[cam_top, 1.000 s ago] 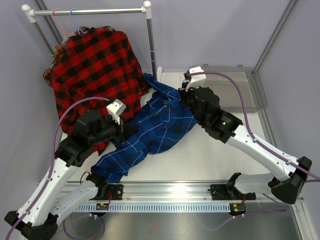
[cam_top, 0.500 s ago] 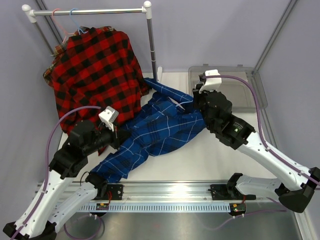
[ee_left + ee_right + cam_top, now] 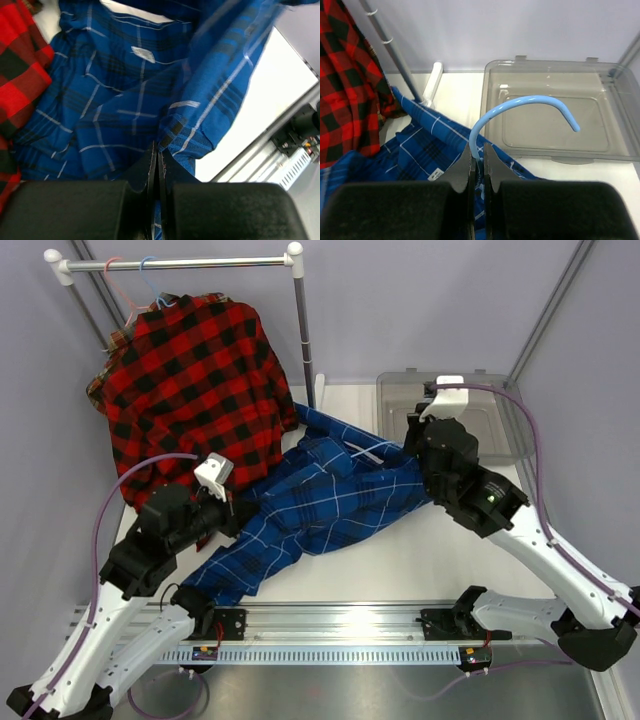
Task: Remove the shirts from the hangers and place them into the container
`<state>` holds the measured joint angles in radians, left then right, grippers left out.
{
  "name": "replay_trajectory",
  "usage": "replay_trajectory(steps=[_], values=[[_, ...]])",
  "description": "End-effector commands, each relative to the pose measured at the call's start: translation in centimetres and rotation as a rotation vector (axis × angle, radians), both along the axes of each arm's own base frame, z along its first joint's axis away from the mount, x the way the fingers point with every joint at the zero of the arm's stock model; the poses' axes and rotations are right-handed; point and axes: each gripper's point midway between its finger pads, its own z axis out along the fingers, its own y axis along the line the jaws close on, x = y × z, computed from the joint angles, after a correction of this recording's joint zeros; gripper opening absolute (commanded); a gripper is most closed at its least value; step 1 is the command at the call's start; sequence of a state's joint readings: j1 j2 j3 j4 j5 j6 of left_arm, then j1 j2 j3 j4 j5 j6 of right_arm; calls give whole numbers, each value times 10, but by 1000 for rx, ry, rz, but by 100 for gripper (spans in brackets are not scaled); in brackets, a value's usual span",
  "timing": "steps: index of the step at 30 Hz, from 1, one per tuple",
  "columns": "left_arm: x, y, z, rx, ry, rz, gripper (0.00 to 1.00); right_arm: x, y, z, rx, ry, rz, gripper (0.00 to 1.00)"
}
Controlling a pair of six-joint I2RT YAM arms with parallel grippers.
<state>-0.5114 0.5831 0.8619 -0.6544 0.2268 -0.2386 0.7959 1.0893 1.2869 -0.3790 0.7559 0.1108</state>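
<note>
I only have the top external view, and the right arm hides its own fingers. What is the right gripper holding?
Observer: The right gripper is shut on the neck of a light blue hanger, its hook arching toward the container.
Operator: And the left?
Observer: The left gripper is shut on a fold of the blue plaid shirt.
Operator: Anything in the container?
Observer: Nothing; the right wrist view shows its floor bare.

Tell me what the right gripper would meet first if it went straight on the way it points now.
I can't say for sure: the container's near rim lies just ahead of the right gripper, which is shut on the light blue hanger. Depth is unclear, so it may pass above the rim.
</note>
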Motion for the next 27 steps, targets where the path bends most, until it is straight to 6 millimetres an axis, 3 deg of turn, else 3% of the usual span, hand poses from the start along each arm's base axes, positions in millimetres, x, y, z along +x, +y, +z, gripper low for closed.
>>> replay_trajectory(steps=[1, 7, 10, 13, 17, 20, 23, 24, 25, 27], values=[[14, 27, -14, 40, 15, 187, 0, -28, -79, 54, 45, -104, -256, 0], [24, 45, -24, 28, 43, 347, 0, -59, -116, 69, 105, -140, -316, 0], [28, 46, -32, 21, 83, 385, 0, -67, -119, 73, 131, -161, -277, 0], [29, 40, -41, 24, 128, 371, 0, -68, -105, 74, 142, -176, -179, 0], [26, 23, -49, 15, 187, 293, 0, -65, -72, 78, 167, -198, 1, 0], [17, 3, -42, -27, 182, 162, 0, -63, -50, 78, 168, -197, 105, 0], [8, -6, -26, -39, 124, 58, 24, -61, -26, 73, 171, -197, 208, 0], [6, -6, -22, -40, 105, 40, 36, -59, -20, 65, 165, -182, 228, 0], [3, -7, -13, -41, 70, 12, 59, -58, -15, 61, 167, -176, 247, 0], [-1, -6, -1, -52, 25, -4, 77, -55, -3, 47, 164, -151, 286, 0]])
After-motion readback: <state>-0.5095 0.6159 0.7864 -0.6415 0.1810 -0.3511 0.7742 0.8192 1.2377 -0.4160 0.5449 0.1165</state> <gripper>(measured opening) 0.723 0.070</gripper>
